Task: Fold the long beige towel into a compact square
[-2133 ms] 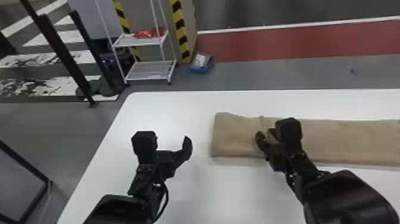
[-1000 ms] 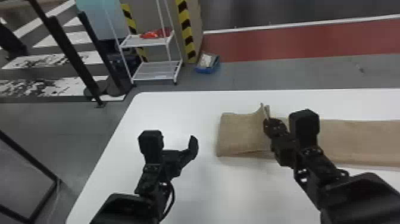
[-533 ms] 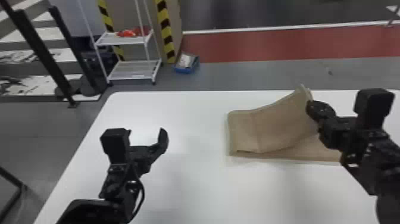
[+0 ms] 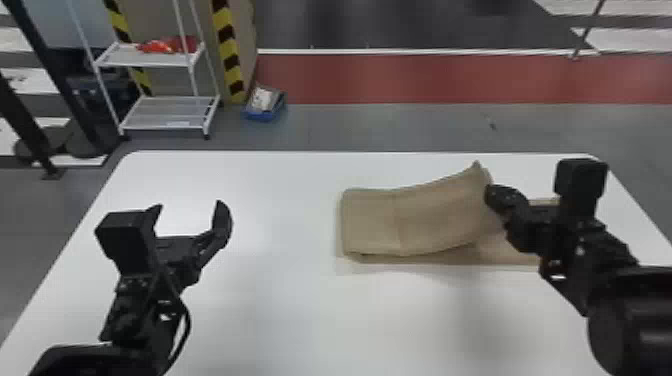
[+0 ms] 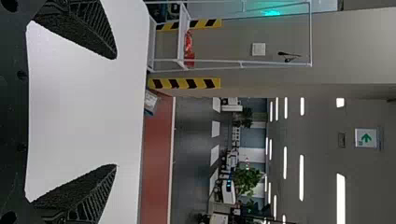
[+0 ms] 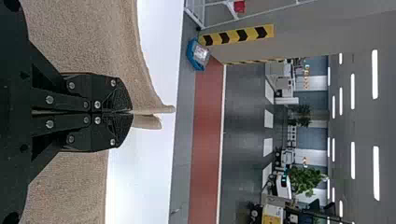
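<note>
The beige towel (image 4: 420,215) lies right of the table's middle, its upper layer lifted at the right and slanting up to my right gripper (image 4: 492,197). Under that raised part, a lower layer runs flat to the right, partly hidden behind the right arm. In the right wrist view my right gripper (image 6: 130,112) is shut on the beige towel (image 6: 84,37), a bit of cloth poking out past the fingertips. Over the table's left part my left gripper (image 4: 190,212) is parked with its fingers apart; in its wrist view the left gripper (image 5: 116,112) holds nothing.
The white table (image 4: 280,310) extends under both arms, its far edge beyond the towel. On the floor behind it stand a white rack (image 4: 170,112) with red items and a blue box (image 4: 265,107).
My right gripper has moved right with the towel's edge, drawing the upper layer up and over to the right. The head view has also shifted. The left gripper keeps its open pose.
</note>
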Motion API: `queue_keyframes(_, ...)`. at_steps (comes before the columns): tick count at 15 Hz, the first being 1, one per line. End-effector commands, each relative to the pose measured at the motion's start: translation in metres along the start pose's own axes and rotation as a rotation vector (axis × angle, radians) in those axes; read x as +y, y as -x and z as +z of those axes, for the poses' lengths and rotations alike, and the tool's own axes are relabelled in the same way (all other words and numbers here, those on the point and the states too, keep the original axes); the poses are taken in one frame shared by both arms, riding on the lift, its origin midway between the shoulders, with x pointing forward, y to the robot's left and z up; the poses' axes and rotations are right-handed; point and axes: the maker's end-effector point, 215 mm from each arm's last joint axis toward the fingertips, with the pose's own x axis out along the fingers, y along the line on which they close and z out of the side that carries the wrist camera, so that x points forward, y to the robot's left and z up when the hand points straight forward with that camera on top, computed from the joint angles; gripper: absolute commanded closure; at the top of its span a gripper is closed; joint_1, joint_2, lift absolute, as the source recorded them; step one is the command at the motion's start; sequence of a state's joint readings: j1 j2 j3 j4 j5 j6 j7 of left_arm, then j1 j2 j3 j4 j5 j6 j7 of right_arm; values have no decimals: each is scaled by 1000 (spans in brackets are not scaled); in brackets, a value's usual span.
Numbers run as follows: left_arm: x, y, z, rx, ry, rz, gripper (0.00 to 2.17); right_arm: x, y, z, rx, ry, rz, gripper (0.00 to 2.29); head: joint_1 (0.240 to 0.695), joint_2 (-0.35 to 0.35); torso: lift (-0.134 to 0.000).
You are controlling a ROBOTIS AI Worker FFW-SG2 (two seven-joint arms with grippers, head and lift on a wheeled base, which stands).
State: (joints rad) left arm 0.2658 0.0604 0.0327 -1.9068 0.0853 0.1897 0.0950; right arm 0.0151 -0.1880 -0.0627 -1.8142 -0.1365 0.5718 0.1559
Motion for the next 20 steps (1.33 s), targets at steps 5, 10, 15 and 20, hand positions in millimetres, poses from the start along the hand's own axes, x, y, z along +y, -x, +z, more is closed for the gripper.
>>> queue_keyframes(5, -7, 2, -3, 7, -9, -25, 39, -64, 16, -19, 53, -6, -87, 1204, 695, -58, -119)
queue_keyframes(10, -17, 1, -3, 7, -25, -38, 39, -56, -1, -32, 68, 26, -77, 1204, 695, -77, -119)
queue_keyframes(15, -14, 5, -7, 12, -30, -35, 39, -71, 10, -43, 59, 15, -118, 9, 695, -81, -119)
queue_keyframes(20, -20, 5, -9, 18, -30, -45, 39, -92, 5, -63, 109, 19, -153, 147, 695, -106, -119)
